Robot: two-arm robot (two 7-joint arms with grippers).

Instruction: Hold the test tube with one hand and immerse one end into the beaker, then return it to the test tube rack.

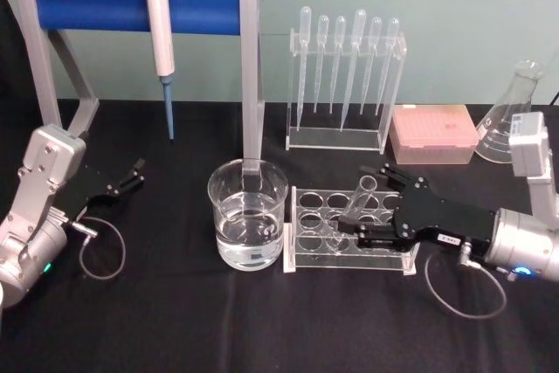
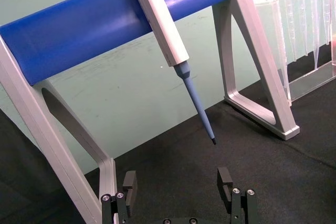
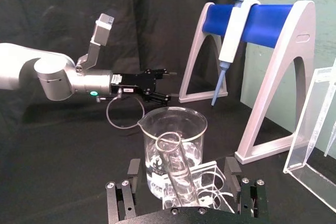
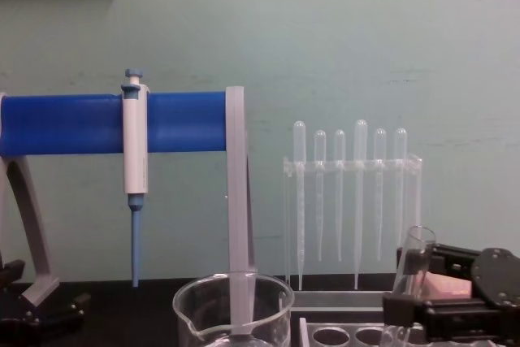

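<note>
The test tube [image 1: 361, 199] leans tilted in a clear rack [image 1: 307, 235], its open rim up. My right gripper [image 1: 354, 204] reaches in from the right, open, with one finger on each side of the tube. In the right wrist view the test tube [image 3: 176, 163] stands between the spread fingers [image 3: 132, 170] with gaps on both sides. The beaker [image 1: 247, 215], partly filled with water, stands just left of the rack, and it appears as the beaker [image 3: 174, 141] beyond the tube. My left gripper [image 1: 127, 179] rests open and empty at the far left.
A blue-barred stand [image 1: 135, 3] holding a white-and-blue micropipette [image 1: 160, 37] rises behind the beaker. A rack of plastic pipettes [image 1: 346, 76], a pink tip box [image 1: 433, 133] and a glass flask [image 1: 511, 115] stand at the back right. Black cloth covers the table.
</note>
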